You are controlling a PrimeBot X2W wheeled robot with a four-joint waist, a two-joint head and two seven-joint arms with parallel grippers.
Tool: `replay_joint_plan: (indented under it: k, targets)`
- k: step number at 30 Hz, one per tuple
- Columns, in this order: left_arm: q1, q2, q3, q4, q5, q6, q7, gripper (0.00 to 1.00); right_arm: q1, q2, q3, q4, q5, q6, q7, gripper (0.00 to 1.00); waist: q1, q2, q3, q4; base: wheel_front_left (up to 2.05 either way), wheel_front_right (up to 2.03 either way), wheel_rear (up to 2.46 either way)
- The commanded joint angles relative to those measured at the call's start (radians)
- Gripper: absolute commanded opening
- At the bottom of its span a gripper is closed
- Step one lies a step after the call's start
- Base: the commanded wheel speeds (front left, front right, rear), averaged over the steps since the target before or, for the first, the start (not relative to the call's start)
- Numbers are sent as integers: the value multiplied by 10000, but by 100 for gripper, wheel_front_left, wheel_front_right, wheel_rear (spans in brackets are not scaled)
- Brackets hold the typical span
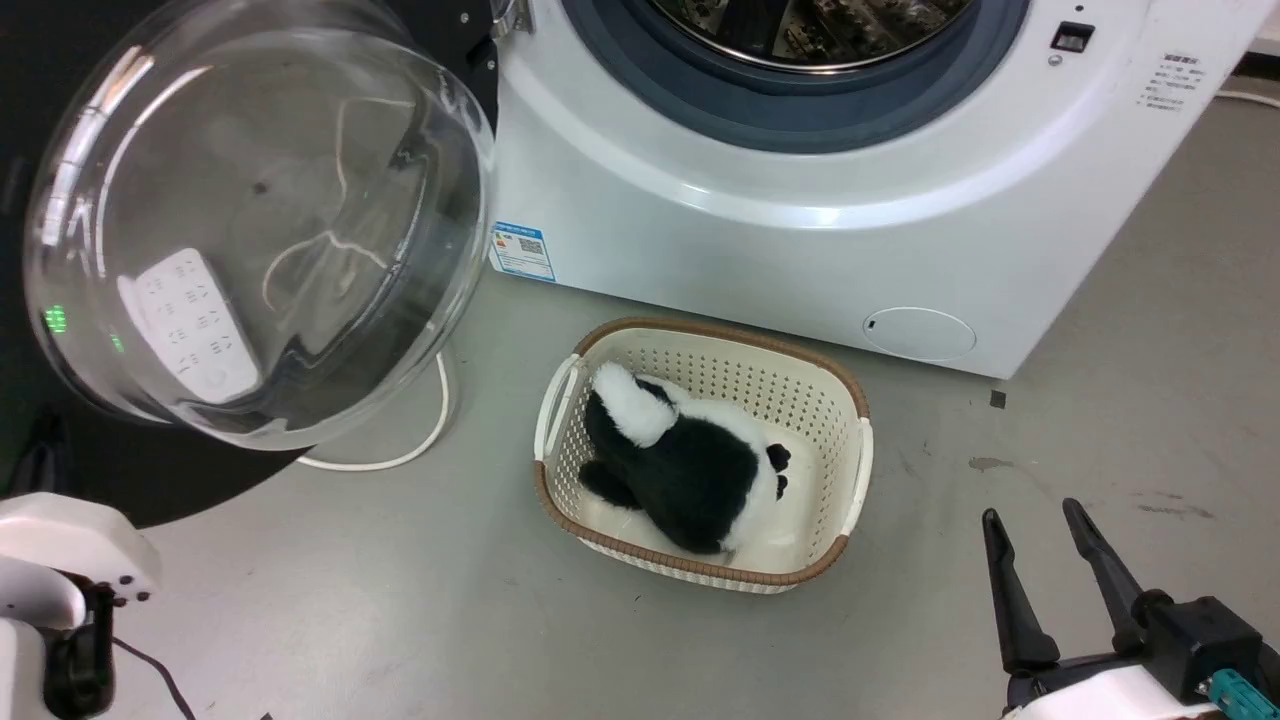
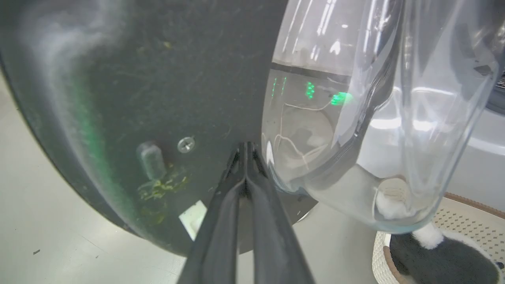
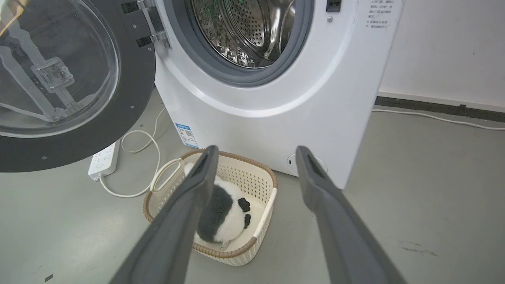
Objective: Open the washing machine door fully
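The washing machine door (image 1: pixel 260 230) stands swung out to the left of the white washing machine (image 1: pixel 800 240), its clear glass bowl bulging toward me and its black rim (image 3: pixel 134 79) hanging on the metal hinge (image 3: pixel 152 23). In the left wrist view my left gripper (image 2: pixel 245 149) is shut, fingers pressed together, their tips against the door's black inner rim (image 2: pixel 138 79) just beside the glass bowl (image 2: pixel 355 118). My right gripper (image 1: pixel 1030 512) hangs open at the lower right, well away from the door, with nothing between its fingers (image 3: pixel 189 205). The steel drum (image 3: pixel 244 27) is exposed.
A cream perforated basket (image 1: pixel 820 370) holding a black-and-white plush toy (image 1: pixel 680 465) sits on the grey floor in front of the machine. A white power strip (image 3: pixel 103 161) and its cable (image 1: pixel 400 455) lie under the door. My left forearm (image 1: pixel 60 560) shows at the lower left.
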Motion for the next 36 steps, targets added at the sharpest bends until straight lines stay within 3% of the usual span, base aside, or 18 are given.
replay_joint_plan:
  k: [1, 9, 15, 28, 36]
  targets:
    - [-271, 98, 106, 330, -80, -42, -194, 0, -170, 32, -15, -61, -35, 10, 44, 100, -2, 0, 25, -47, 0, 0, 0]
    - [-378, 139, 111, 853, -92, -147, -829, 0, -211, 32, -93, 63, 4, 10, -46, 100, -2, 0, -330, -227, 0, 0, 0]
    - [203, 41, -292, 218, 121, -330, -1086, 0, 7, 32, -284, 259, 8, 10, -235, 100, -2, 0, -1141, -478, 0, 0, 0]
    - [2242, -1206, -1614, -3547, 672, 273, -933, 0, 235, 32, -837, 0, -80, 10, -572, 100, -2, 0, -2567, -1522, 0, 0, 0]
    - [3172, -1963, -2522, -4001, 974, 487, -1330, 0, 387, 32, -759, -54, -68, 10, -457, 100, -2, 0, -2619, -2113, 0, 0, 0]
